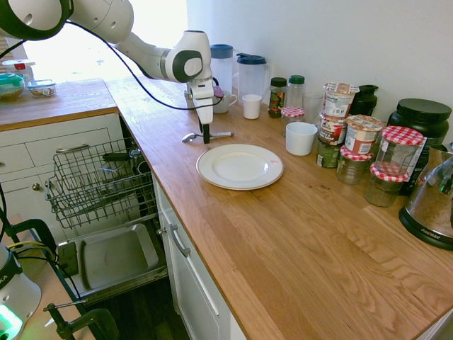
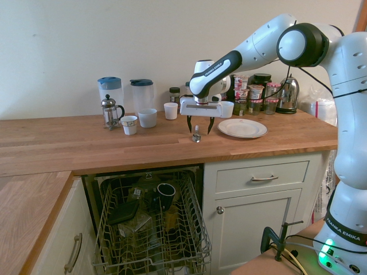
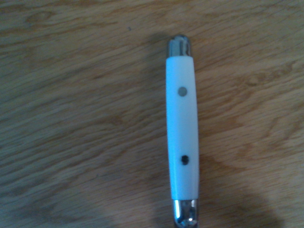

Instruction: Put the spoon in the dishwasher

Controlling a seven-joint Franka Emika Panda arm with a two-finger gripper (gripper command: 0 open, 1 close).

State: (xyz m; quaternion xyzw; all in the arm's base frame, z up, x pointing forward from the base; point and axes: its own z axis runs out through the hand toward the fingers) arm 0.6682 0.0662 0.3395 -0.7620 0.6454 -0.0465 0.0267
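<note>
Directly beneath the open hand point(image 2: 198, 131) lies the spoon point(image 1: 205, 135).

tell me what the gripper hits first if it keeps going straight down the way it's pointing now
Most likely the spoon. The gripper points straight down with its fingers open on either side of the spoon, which lies on the wooden counter. The wrist view shows the spoon's handle directly below. The fingertips themselves may meet the counter beside it; depth is unclear.
</note>
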